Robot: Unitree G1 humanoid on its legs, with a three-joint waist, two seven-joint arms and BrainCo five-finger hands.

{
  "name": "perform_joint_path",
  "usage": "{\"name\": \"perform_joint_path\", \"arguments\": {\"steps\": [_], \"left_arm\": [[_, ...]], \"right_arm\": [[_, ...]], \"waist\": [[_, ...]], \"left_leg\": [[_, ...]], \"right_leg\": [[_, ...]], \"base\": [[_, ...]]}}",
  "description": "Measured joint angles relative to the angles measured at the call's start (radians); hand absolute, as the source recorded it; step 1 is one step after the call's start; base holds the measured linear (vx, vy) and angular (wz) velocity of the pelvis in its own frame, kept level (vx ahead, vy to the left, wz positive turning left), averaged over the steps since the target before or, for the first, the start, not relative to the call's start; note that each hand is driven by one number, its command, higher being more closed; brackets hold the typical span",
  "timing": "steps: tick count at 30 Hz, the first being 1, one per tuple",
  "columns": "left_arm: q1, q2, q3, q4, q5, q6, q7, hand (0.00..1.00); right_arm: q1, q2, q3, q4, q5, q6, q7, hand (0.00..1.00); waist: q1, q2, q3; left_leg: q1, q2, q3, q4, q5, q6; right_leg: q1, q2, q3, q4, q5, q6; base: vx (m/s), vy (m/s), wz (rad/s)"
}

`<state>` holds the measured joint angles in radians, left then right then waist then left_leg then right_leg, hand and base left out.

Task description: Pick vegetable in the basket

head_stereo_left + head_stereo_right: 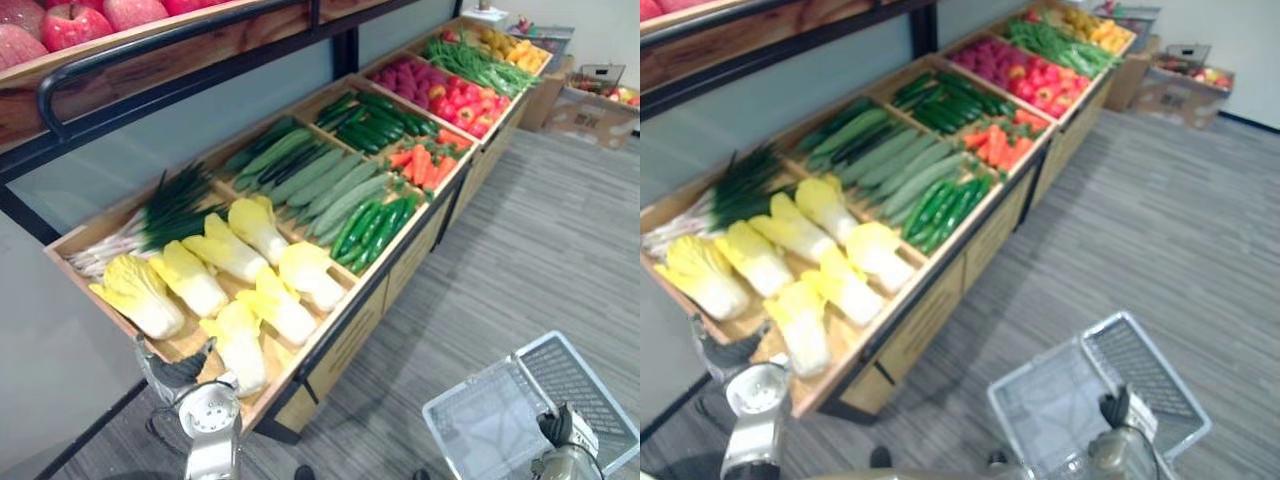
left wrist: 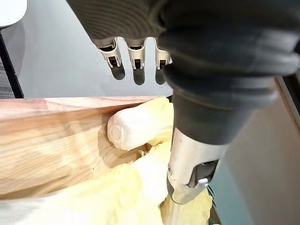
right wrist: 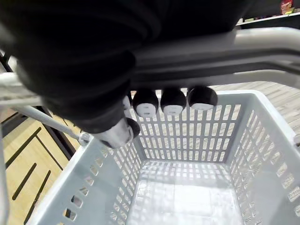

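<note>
Left hand open: fingers straight, thumb apart. It hangs at the display stand's near corner, just over the napa cabbages in the end compartment; can't tell if it touches them. The cabbages lie against the stand's wooden rim. Right hand is curled round the handle of the white basket, well apart from the stand's front edge.

Yellow cabbages in wooden bin; white basket upright
</note>
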<state>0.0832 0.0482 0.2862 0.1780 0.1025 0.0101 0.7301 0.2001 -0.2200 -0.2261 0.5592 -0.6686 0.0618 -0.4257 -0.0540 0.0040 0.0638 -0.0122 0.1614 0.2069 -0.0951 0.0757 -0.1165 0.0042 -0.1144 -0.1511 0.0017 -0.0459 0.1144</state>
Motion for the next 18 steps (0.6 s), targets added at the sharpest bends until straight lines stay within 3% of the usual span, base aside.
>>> {"name": "perform_joint_path", "arguments": {"steps": [11, 18], "left_arm": [[-0.006, -0.001, -0.009, 0.101, -0.002, 0.002, -0.013, 0.00], [-0.073, 0.000, -0.007, 0.154, -0.015, 0.003, -0.006, 0.00]], "right_arm": [[-0.008, 0.000, 0.000, 0.000, -0.001, -0.001, 0.000, 1.00], [-0.034, -0.006, 0.001, -0.004, -0.001, -0.001, 0.000, 1.00]], "waist": [[-0.002, 0.001, 0.003], [-0.005, 0.001, 0.045]], "left_leg": [[-0.002, 0.003, 0.014, 0.000, -0.002, -0.001], [-0.028, 0.002, 0.040, 0.000, -0.002, 0.000]], "right_leg": [[-0.013, 0.005, 0.020, -0.002, 0.006, 0.000], [-0.055, 0.004, 0.049, -0.011, 0.022, 0.000]], "base": [[0.00, 0.002, -0.03], [-0.02, 0.005, -0.13]]}}
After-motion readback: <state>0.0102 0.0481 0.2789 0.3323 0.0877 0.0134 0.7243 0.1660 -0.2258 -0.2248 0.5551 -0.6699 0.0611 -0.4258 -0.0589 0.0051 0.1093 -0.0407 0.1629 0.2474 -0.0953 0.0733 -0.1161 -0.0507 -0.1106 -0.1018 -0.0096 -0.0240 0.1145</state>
